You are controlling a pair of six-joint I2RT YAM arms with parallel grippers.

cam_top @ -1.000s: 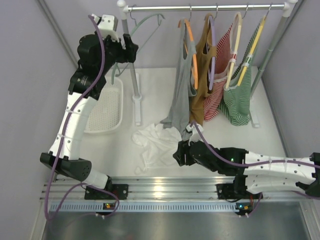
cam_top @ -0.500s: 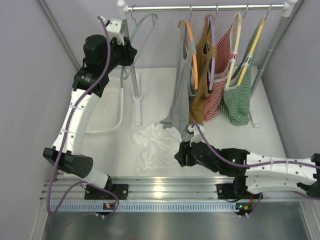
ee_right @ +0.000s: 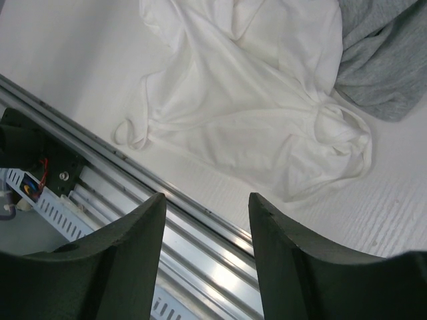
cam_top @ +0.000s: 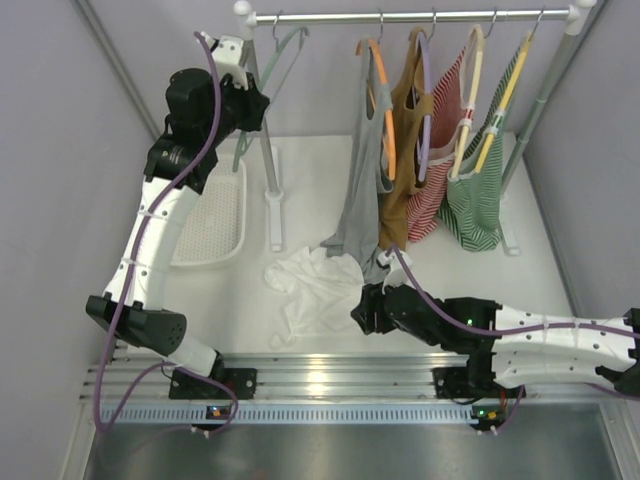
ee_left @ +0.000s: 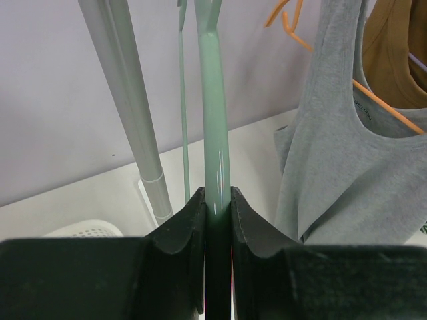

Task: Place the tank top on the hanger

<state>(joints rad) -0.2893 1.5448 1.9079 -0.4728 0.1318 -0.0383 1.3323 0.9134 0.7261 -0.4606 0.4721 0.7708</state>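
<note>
Left tool (ee_left: pixel 217 200) is clamped on the sage hanger (ee_left: pixel 215 133) up by the rail (cam_top: pixel 420 15), while the white tank top (ee_right: pixel 247 100) lies crumpled on the tabletop (cam_top: pixel 330 190) right under the half-open right tool (ee_right: pixel 207 200), so that arm's nearer.

1. The left arm (cam_top: pixel 150 230) reaches up to the left end of the rail (cam_top: pixel 450 14).
2. The left gripper (cam_top: pixel 258 103) sits on the lower arm of the green hanger (cam_top: pixel 290 42), whose hook is at the rail.
3. The white tank top (cam_top: pixel 310 285) lies crumpled on the table (cam_top: pixel 320 170), touching the hem of the grey top (cam_top: pixel 358 200).
4. The right gripper (cam_top: pixel 360 308) is low at the tank top's right edge; its finger spacing is not clear from here.
5. A brown top (cam_top: pixel 405 150) and two striped tops (cam_top: pixel 475 195) hang further right.
6. A white basket (cam_top: pixel 215 215) lies on the table's left side.
</note>
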